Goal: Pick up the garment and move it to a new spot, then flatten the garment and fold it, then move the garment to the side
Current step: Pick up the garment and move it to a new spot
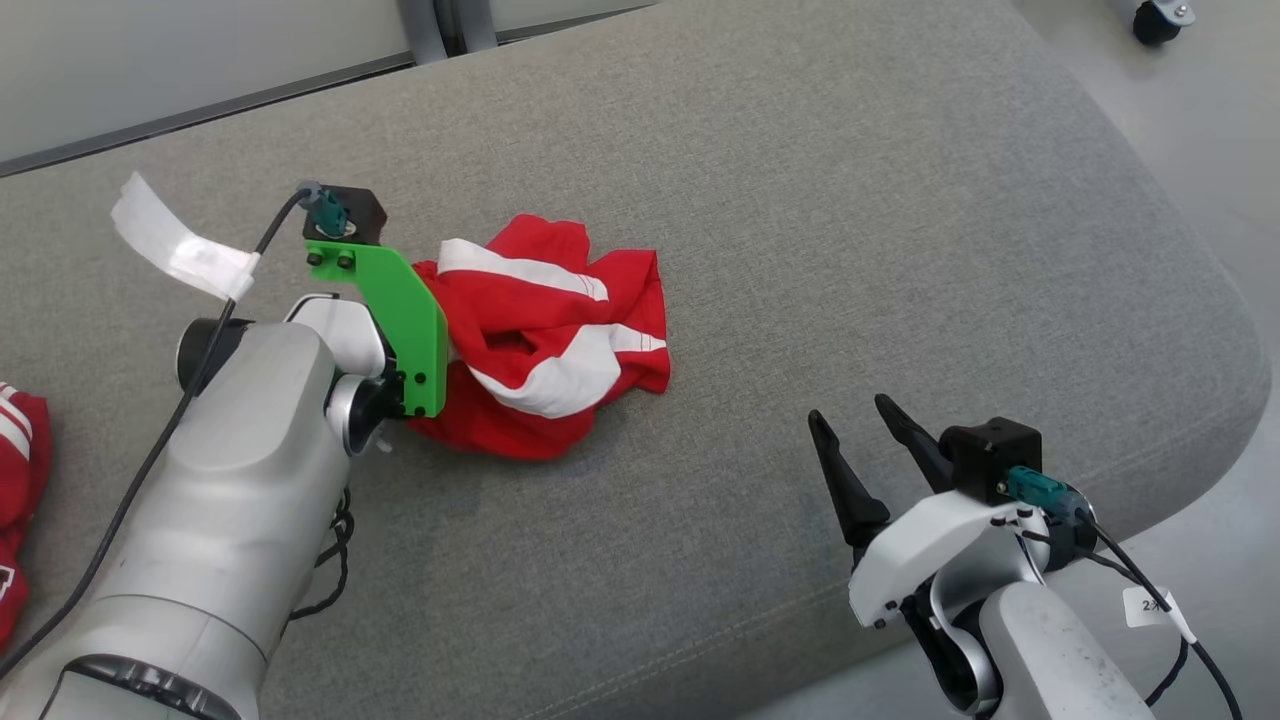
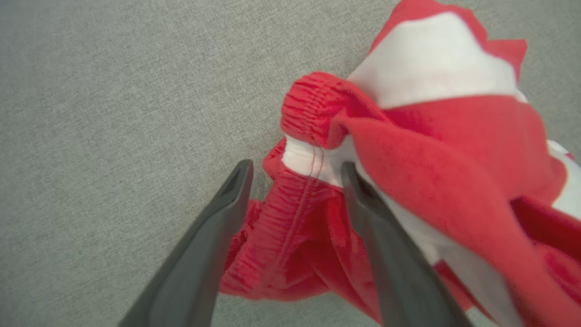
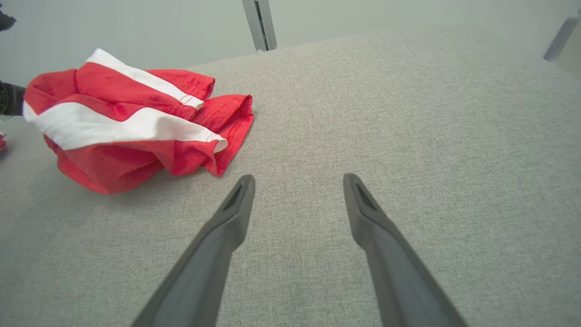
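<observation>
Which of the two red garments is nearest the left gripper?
The crumpled garment in the middle: the left gripper straddles its waistband. The other garment lies apart, far left.

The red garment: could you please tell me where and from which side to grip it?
Probably the gathered elastic waistband, bunched at the garment's left edge: it stands up as a thick ridge, and the open left gripper straddles it from that side.

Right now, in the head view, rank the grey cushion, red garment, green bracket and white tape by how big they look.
1. grey cushion
2. red garment
3. green bracket and white tape: these look about alike, and the bracket sits nearer the camera, so they are left unranked.
</observation>
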You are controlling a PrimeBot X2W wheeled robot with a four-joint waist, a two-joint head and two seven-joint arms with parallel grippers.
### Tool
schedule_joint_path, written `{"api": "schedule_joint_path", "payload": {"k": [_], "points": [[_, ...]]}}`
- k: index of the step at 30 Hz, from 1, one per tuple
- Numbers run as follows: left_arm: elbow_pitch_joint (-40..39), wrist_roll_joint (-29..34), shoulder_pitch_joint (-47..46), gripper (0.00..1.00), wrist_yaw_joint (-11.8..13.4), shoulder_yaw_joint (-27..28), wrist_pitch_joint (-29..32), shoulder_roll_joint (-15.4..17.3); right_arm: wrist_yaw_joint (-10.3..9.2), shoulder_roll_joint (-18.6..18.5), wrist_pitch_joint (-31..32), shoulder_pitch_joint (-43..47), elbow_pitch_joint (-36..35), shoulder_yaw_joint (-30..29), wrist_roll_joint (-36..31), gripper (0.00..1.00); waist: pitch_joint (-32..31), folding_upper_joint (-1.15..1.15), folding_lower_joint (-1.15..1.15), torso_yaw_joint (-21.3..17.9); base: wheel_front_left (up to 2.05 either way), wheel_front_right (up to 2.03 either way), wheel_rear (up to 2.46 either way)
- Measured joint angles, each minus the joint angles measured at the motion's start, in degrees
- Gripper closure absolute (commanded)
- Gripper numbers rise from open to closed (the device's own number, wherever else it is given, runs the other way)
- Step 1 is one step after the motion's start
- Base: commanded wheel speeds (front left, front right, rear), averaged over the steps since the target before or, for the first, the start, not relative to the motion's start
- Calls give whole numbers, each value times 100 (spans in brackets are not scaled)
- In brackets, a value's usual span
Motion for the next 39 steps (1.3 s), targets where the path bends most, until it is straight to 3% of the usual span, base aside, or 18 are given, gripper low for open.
{"api": "schedule_joint_path", "payload": {"k": [4, 5, 6, 7, 20, 32, 39], "points": [[-18, -94, 44, 0, -108, -23, 198, -48, 0, 0, -19, -19, 34, 11, 10, 0, 79, 0, 0, 40, 0, 0, 0], [-12, -98, 70, 16, -125, -32, 253, -48, 0, 0, -31, -26, 44, 11, 15, 0, 92, 0, 0, 47, 0, 0, 0], [-10, -98, 96, 62, -129, -43, 278, -46, 0, 0, -36, -41, 56, 9, 15, 0, 102, 0, 0, 51, 0, 0, 0], [-13, -98, 103, 100, -121, -49, 276, -44, 0, 0, -45, -55, 63, 4, 15, 0, 108, 0, 0, 57, 0, 0, 0], [-365, -291, 98, 100, 200, 258, -380, 110, 0, 0, -51, -74, 140, -93, -4, 0, -58, 0, 0, 393, 0, 0, 0], [-1098, -552, 592, 100, 222, 497, -626, 335, 0, 2, 21, 82, 149, -167, -24, 0, -371, 0, 0, 928, 0, 0, 0], [-1628, -773, 1452, 100, 650, 728, -671, 660, 0, 2, 101, 263, 155, -172, -23, 0, -690, 0, 0, 1193, 0, 0, 0]]}}
